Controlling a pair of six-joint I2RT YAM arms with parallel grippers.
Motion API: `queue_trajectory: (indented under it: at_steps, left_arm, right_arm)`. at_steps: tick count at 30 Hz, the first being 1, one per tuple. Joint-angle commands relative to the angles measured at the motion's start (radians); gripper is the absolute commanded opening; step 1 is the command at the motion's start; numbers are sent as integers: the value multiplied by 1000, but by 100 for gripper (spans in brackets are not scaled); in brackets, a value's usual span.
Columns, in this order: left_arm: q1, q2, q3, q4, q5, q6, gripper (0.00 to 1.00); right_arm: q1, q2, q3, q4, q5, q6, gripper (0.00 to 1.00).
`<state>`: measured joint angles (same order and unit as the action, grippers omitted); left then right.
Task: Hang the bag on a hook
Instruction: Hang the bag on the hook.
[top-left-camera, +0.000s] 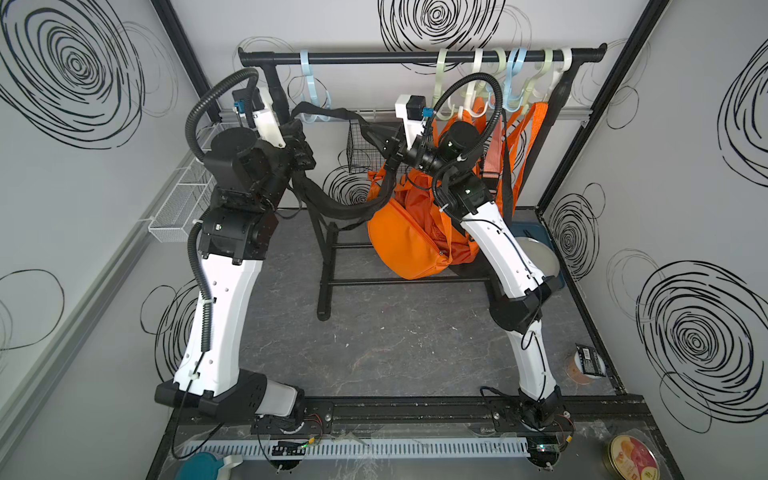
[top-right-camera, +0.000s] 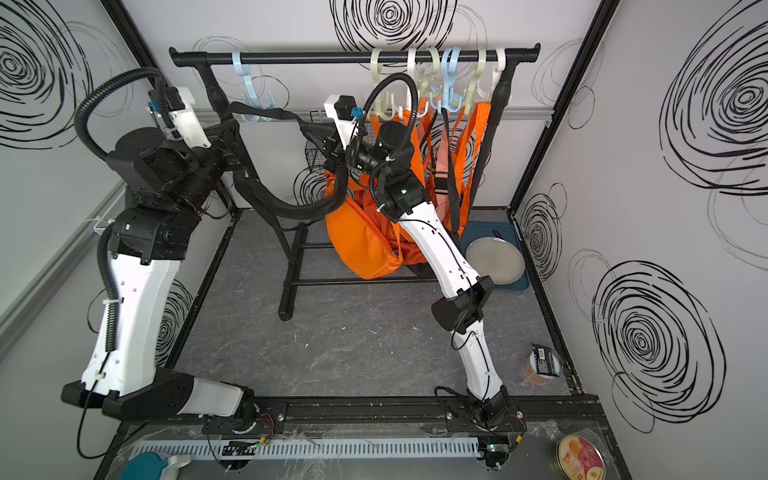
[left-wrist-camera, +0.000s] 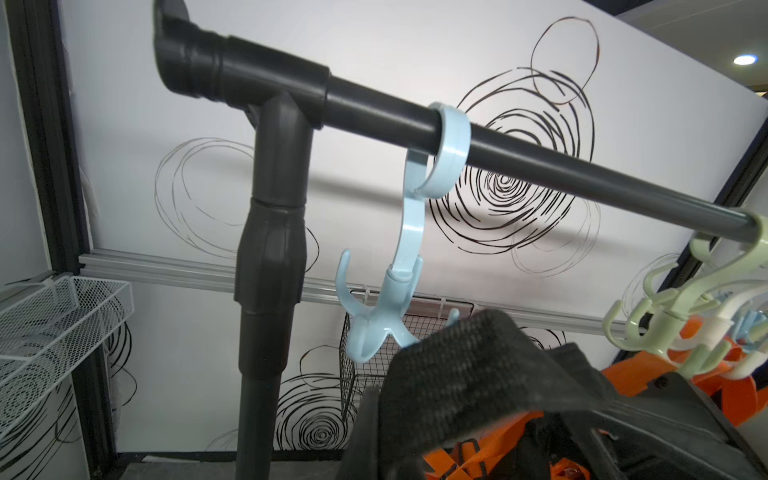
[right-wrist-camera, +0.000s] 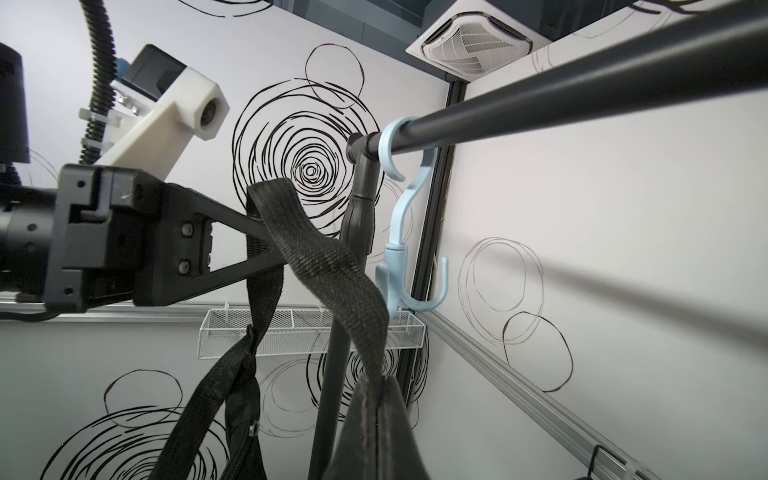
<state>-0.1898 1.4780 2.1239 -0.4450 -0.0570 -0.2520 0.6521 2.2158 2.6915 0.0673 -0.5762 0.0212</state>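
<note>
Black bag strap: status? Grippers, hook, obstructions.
Both shut on black strap: left gripper, right gripper. Strap stretched beside blue hook, not over a prong yet. Rack post close; orange bags crowd other hooks.

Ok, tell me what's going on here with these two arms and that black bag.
Both arms hold the black bag up by its strap. The left gripper and the right gripper are each shut on the strap, stretching it beside the lone blue hook on the rail. The strap does not look hooked yet. Orange bags already hang farther along the rail.
</note>
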Motion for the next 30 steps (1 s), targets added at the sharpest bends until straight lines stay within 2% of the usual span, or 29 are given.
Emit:
queue_trajectory:
  at_steps: [1,7,11,23,30]
  left_arm:
    - [-10,61,92,-90,-8,-17,0]
    - [-15,197,272,-204,-14,-12,0]
    - [-23,226,294,-227,-29,-4,0]
    - [-48,178,150,-215,-44,22,0]
    - [-61,120,19,-154,-48,25,0]
  right_arm:
    - [-4,17,40,161,-7,47,0]
    - [-15,64,47,232,4,88,0]
    - [-17,83,47,241,-9,103,0]
    - [-38,90,17,160,-100,181,0]
    - [-29,-55,-286,244,-49,170,0]
